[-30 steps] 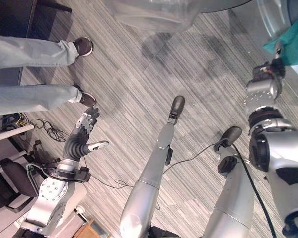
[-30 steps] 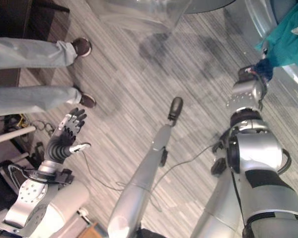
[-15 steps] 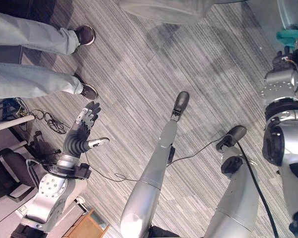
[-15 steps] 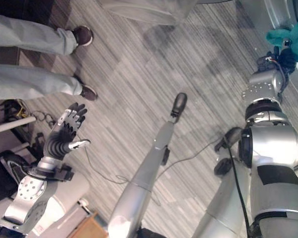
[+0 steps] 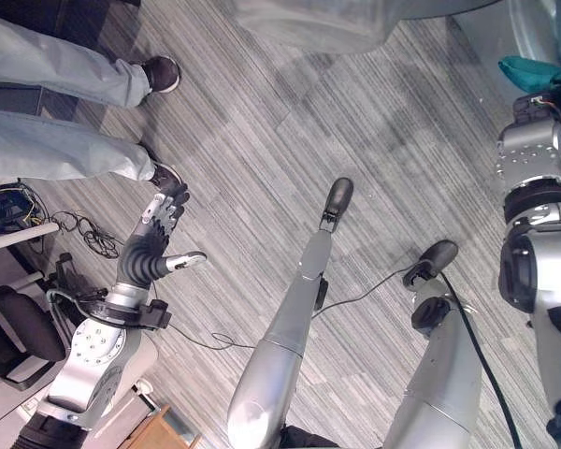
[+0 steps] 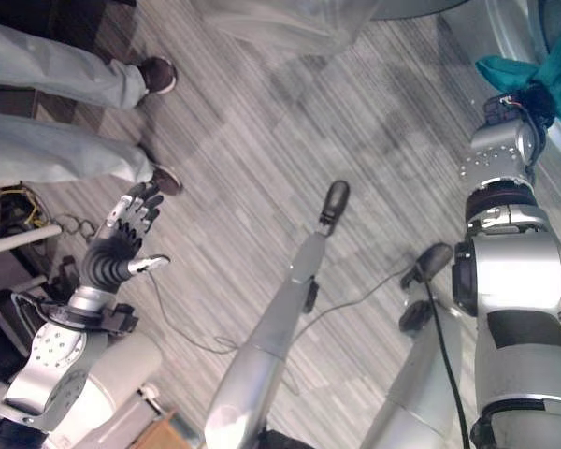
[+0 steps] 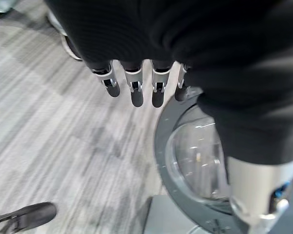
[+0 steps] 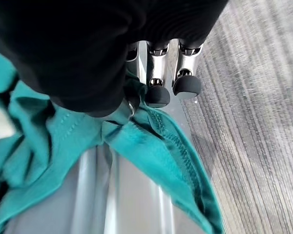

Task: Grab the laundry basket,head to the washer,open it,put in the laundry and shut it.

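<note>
Right wrist view: the right hand point(image 8: 156, 73) has its fingers curled onto a teal cloth point(image 8: 151, 141), which is pinched against the dark cover; the cloth's stitched hem hangs across a curved silver-grey metal surface.
Teal cloth: in the head views it shows at the upper right corner point(image 6: 552, 70), bunched at the tip of the raised right arm, touching the right hand point(image 6: 505, 108).
Washer: the grey curved rim at the upper right of the head views point(image 5: 542, 28), just beside the cloth; how far the cloth lies inside it cannot be told.
Washer door: a round door with a dark grey ring and a clear domed window point(image 7: 195, 161), seen past the left hand's fingers in the left wrist view.
Left hand: held up over the floor at the lower left point(image 5: 154, 248), fingers straight and spread, thumb out to the side, holding nothing.
Washer door: its clear domed window at the top edge of the head views point(image 5: 318, 23), open above the floor, well apart from both hands.
Floor: grey striped carpet point(image 5: 262, 140).
Person: two legs in light trousers with dark shoes point(image 5: 159, 73) at the upper left, near the left hand.
</note>
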### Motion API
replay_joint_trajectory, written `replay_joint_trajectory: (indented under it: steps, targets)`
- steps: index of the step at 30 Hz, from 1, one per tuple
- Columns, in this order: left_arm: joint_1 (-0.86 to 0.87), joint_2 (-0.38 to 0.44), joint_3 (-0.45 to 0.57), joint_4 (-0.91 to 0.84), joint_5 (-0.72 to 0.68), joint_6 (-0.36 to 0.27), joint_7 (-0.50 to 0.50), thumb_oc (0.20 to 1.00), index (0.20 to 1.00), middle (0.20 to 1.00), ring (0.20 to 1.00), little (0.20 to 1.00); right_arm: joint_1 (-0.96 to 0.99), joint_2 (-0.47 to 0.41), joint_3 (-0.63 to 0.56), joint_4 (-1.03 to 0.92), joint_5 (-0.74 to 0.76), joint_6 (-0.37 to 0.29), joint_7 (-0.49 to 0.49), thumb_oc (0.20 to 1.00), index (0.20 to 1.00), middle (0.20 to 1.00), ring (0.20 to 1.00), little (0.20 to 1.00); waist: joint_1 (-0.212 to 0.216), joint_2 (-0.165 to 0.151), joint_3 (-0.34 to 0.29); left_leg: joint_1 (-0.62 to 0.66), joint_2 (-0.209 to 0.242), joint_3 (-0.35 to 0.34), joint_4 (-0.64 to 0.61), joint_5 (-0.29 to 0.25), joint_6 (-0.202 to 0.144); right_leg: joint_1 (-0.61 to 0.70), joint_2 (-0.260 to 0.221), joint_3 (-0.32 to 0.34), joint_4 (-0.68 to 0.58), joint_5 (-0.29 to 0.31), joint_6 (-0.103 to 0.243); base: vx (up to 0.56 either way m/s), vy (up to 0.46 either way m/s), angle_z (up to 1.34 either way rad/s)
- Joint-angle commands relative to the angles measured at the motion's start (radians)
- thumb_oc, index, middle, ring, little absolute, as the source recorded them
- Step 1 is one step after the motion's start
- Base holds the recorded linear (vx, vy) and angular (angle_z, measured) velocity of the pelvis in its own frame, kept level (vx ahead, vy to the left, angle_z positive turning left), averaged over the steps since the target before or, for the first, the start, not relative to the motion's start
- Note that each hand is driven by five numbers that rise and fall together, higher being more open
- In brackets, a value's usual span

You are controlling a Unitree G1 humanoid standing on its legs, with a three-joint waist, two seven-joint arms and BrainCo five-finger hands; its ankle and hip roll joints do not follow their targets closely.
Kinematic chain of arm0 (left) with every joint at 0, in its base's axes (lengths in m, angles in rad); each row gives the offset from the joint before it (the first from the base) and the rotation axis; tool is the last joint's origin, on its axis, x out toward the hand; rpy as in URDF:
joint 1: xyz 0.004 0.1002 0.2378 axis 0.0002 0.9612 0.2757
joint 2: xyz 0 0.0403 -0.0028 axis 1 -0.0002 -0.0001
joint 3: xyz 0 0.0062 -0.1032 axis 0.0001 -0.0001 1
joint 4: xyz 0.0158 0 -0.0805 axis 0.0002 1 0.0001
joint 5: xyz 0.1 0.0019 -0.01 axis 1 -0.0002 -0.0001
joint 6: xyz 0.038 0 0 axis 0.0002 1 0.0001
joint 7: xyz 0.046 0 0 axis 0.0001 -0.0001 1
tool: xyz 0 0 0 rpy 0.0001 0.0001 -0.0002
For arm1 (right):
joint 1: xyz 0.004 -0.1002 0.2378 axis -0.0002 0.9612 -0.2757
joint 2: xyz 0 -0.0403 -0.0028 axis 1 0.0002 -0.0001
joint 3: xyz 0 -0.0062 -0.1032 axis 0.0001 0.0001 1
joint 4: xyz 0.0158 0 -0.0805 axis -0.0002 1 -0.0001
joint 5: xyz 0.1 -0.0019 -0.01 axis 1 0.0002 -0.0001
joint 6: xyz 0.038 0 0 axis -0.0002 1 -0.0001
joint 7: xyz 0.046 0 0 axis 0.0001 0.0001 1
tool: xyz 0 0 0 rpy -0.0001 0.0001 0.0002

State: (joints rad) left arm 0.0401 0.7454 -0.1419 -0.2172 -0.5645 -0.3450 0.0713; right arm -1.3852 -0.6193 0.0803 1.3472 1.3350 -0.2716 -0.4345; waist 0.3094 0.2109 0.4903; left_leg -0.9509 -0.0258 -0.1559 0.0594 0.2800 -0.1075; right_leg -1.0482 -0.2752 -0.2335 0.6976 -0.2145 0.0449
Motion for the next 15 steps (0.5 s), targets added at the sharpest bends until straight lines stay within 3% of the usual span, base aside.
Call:
replay_joint_trajectory:
  steps: [1, 8, 9, 10, 12, 13, 15]
  targets:
    - [0.027, -0.025, -0.021, -0.004, -0.049, -0.012, 0.008, 1.000, 1.000, 1.000, 1.000, 1.000, -0.299, -0.340, 0.204, -0.317, -0.118, -0.298, 0.038, 0.200, 0.200, 0.200, 0.200, 0.200, -0.044, -0.022, -0.030, 0.105, 0.027, 0.058, 0.068, -0.255, 0.021, 0.153, 0.057, 0.027, -0.334, 0.071, 0.037, 0.00, 0.000, 0.00]
    - [0.046, -0.018, -0.029, -0.008, -0.056, 0.004, 0.009, 1.000, 1.000, 1.000, 1.000, 1.000, -0.359, -0.402, 0.254, -0.306, -0.184, -0.282, -0.051, 0.200, 0.200, 0.200, 0.200, 0.200, -0.048, -0.021, -0.057, 0.168, 0.048, 0.061, -0.016, -0.211, -0.002, 0.194, 0.071, 0.015, -0.364, 0.057, 0.030, 0.02, -0.054, -0.08]
    - [0.058, -0.012, -0.029, -0.007, -0.059, 0.007, 0.007, 1.000, 1.000, 1.000, 1.000, 1.000, -0.357, -0.408, 0.287, -0.229, -0.234, -0.216, -0.066, 0.711, 0.711, 0.711, 0.711, 0.711, -0.045, -0.022, -0.061, 0.185, 0.054, 0.062, -0.035, -0.198, -0.007, 0.199, 0.074, 0.010, -0.365, 0.054, 0.028, 0.00, -0.054, -0.14]
    - [0.059, -0.012, -0.030, -0.007, -0.059, 0.006, 0.006, 1.000, 1.000, 1.000, 1.000, 1.000, -0.367, -0.408, 0.294, -0.220, -0.236, -0.210, -0.064, 1.000, 1.000, 1.000, 1.000, 1.000, -0.044, -0.021, -0.061, 0.187, 0.055, 0.063, -0.039, -0.196, -0.008, 0.200, 0.074, 0.010, -0.366, 0.054, 0.028, -0.01, -0.026, -0.05]
    - [0.054, 0.001, -0.028, -0.008, -0.058, 0.001, 0.006, 1.000, 1.000, 1.000, 1.000, 1.000, -0.376, -0.397, 0.377, -0.068, -0.290, -0.087, -0.033, 1.000, 1.000, 1.000, 1.000, 1.000, -0.041, -0.027, -0.059, 0.195, 0.062, 0.065, -0.051, -0.187, -0.010, 0.201, 0.077, 0.007, -0.368, 0.054, 0.025, -0.02, -0.029, 0.01]
    - [0.066, 0.010, -0.021, -0.022, -0.051, 0.002, 0.001, 1.000, 1.000, 1.000, 1.000, 1.000, -0.380, -0.367, 0.511, 0.058, -0.427, 0.058, 0.038, 1.000, 1.000, 1.000, 1.000, 1.000, -0.046, -0.030, -0.046, 0.207, 0.072, 0.072, -0.064, -0.177, -0.008, 0.205, 0.083, 0.004, -0.371, 0.058, 0.023, -0.03, -0.046, 0.02]
    - [0.074, 0.015, -0.019, -0.029, -0.050, 0.005, -0.002, 1.000, 1.000, 1.000, 1.000, 1.000, -0.379, -0.349, 0.545, 0.109, -0.484, 0.104, 0.063, 1.000, 1.000, 1.000, 1.000, 1.000, -0.046, -0.029, -0.041, 0.212, 0.073, 0.072, -0.066, -0.175, -0.006, 0.208, 0.086, 0.005, -0.374, 0.061, 0.023, -0.01, -0.022, 0.01]
